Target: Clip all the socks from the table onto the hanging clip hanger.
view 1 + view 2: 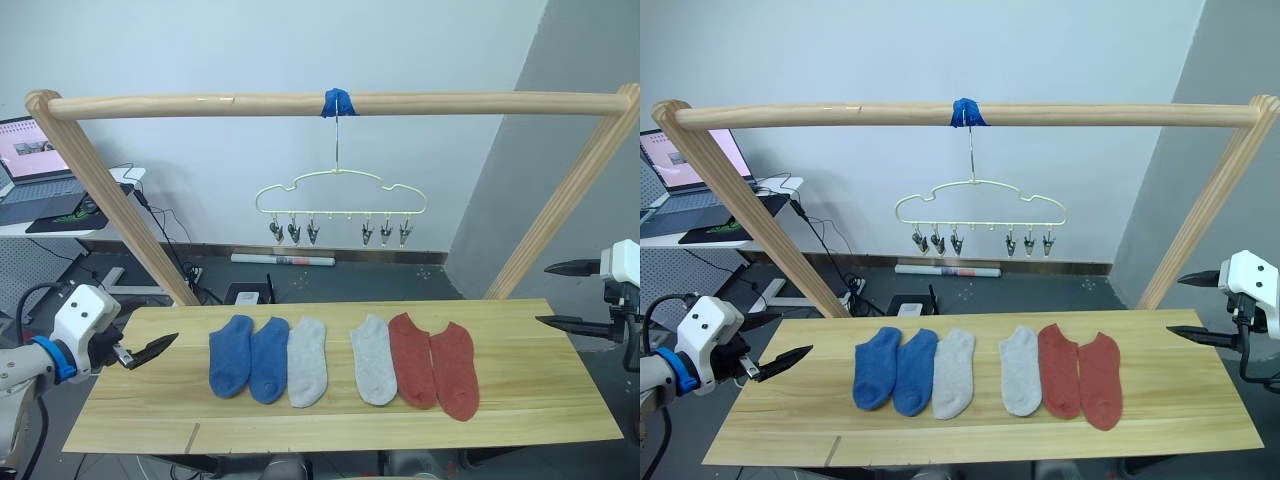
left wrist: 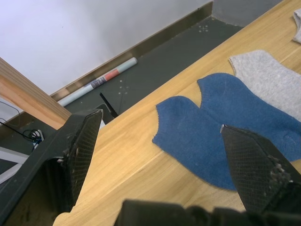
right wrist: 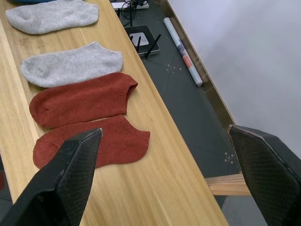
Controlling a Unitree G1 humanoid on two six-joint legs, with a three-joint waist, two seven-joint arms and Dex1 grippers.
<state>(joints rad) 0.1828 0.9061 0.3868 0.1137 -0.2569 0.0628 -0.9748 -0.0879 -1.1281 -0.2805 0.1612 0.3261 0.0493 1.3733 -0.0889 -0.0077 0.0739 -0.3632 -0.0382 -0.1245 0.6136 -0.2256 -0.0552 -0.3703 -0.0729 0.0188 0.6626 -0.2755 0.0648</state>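
Observation:
Six socks lie side by side in a row on the pale wooden table (image 1: 520,400): two blue socks (image 1: 231,355) (image 1: 269,358) on the left, two light grey socks (image 1: 307,360) (image 1: 373,358) in the middle, and two rust red socks (image 1: 411,358) (image 1: 454,368) on the right. Above and behind them, the cream wire clip hanger (image 1: 340,195) hangs with nothing in its metal clips. My left gripper (image 1: 796,332) hovers open over the table's left end, short of the blue socks (image 2: 221,127). At the table's right end my right gripper (image 1: 542,294) is open, apart from the red socks (image 3: 84,101).
A thick wooden pole frame (image 1: 200,103) spans the table, and blue tape (image 1: 339,102) fixes the hanger's hook to it. Its slanted legs stand at the table's back corners. A laptop (image 1: 35,165) sits on a desk at the back left. A rolled tube (image 1: 283,260) and a black box (image 3: 143,41) lie on the floor behind.

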